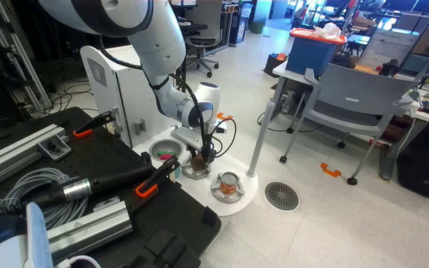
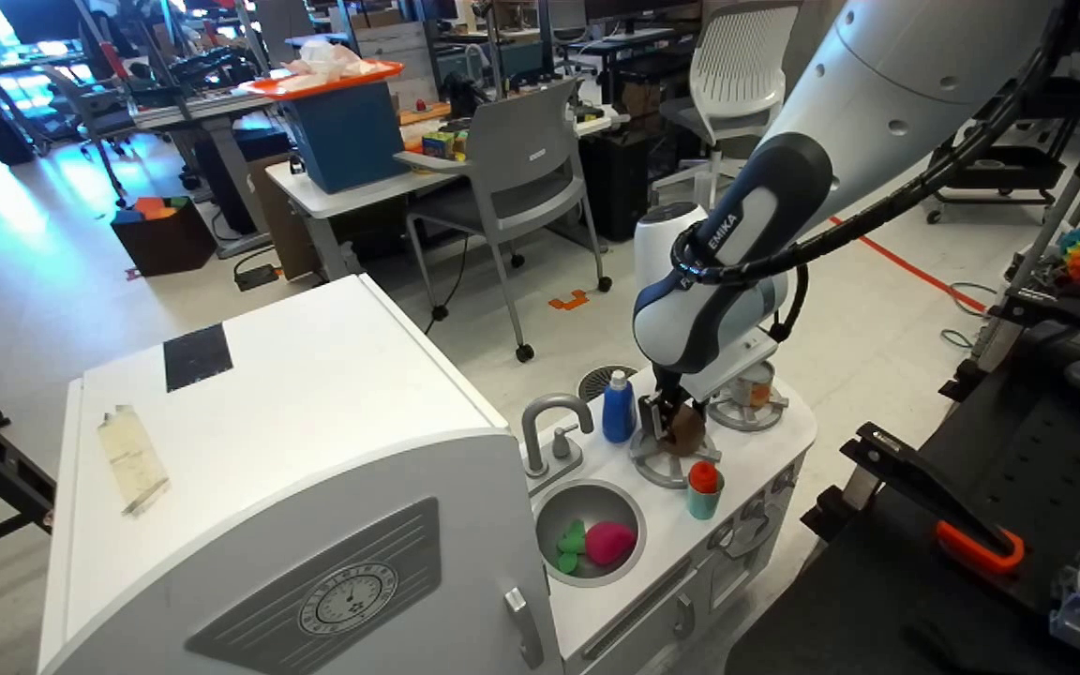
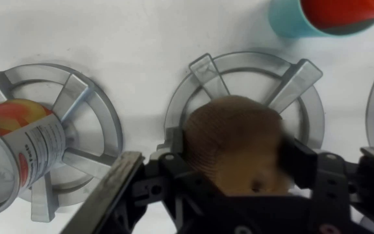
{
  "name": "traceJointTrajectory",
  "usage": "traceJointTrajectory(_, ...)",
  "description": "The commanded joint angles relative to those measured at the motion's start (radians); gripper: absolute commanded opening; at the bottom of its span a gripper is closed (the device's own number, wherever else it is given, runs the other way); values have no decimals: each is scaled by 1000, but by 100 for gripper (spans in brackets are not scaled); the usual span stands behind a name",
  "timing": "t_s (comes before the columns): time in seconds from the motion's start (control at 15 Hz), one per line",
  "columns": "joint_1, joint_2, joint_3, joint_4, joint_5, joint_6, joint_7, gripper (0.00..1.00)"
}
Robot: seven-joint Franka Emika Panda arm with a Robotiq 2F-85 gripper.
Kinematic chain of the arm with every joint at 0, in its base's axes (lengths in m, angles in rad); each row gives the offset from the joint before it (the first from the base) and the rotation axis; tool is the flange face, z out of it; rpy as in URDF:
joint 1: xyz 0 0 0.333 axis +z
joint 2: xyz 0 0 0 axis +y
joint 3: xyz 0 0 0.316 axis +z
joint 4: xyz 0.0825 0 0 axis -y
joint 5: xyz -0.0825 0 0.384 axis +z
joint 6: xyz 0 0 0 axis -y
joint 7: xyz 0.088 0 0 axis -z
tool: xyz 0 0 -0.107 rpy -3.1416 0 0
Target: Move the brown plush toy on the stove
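Pale floor (image 1: 311, 230), with a grey chair (image 1: 365, 98) well apart and a black bench (image 1: 171, 214) alongside, surrounds the white stove (image 2: 751, 457) over which I work at close range. The brown plush toy (image 3: 235, 141) lies at the burner ring (image 3: 314, 117) nearer the metal basin (image 2: 596, 502), between my fingers (image 3: 175, 140). No gap shows on either flank in the wrist view, but one side is blurred: I cannot tell whether the fingers press or merely stand alongside. Nor can I tell whether the toy's underside bears on the ring. I judge the step to be a grasp or a release at this spot; good technique is common to both. Soft fabric should yield, so I would change the fingers' spacing slowly, keeping the toy centred between them. Raised bars (image 3: 209, 75) could snag a low fingertip; the first travel away should therefore be straight up. Lateral drift is the chief hazard, in my judgement: a turquoise cup (image 2: 703, 506) holding a red item (image 2: 704, 476) stands just beside the ring, a blue bottle (image 2: 618, 412) is near, and an orange-labelled can (image 1: 228, 187) occupies the neighbouring burner (image 3: 113, 130).
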Motion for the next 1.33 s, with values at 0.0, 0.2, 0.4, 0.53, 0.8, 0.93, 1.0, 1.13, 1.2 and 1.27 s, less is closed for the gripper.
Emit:
traceJointTrajectory(0.0, -14, 58, -30, 104, -29, -55, 2, 38)
traceJointTrajectory(0.2, 5, 1, -26, 40, -27, -87, 32, 17)
traceJointTrajectory(0.4, 34, -61, -37, -43, -13, -106, 40, 9)
traceJointTrajectory(0.53, 32, -113, -42, -117, -11, -107, 27, 6)
traceJointTrajectory(0.8, 29, -164, -88, -218, -5, -108, 53, 7)
traceJointTrajectory(0.93, 29, -162, -116, -237, -4, -122, 68, 7)
traceJointTrajectory(1.0, 13, -145, -109, -223, -28, -140, 84, 7)
traceJointTrajectory(1.13, 4, -124, -112, -222, -36, -158, 79, 7)
traceJointTrajectory(1.2, 0, -110, -111, -220, -47, -158, 67, 7)
traceJointTrajectory(1.27, -1, -95, -111, -216, -58, -154, 63, 7)
